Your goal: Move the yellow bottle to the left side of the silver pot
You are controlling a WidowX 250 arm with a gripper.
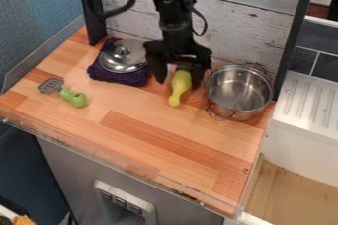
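Observation:
The black gripper [179, 79] hangs over the back middle of the counter, with its fingers spread apart, one on each side of the yellow bottle [179, 87]. The bottle's upper end is partly hidden under the gripper, and its narrow end points toward the front edge. Just right of the gripper is the silver pot [239, 92], upright and open-topped, with wire handles. The bottle is to the left of the pot, with a small gap between them.
A silver lid [123, 56] rests on a dark purple cloth [117, 75] left of the gripper. A green-handled spatula [72, 97] lies further left. Behind stands a whitewashed plank wall [244, 26]; a clear rim [125, 156] borders the wooden counter [151, 135] in front.

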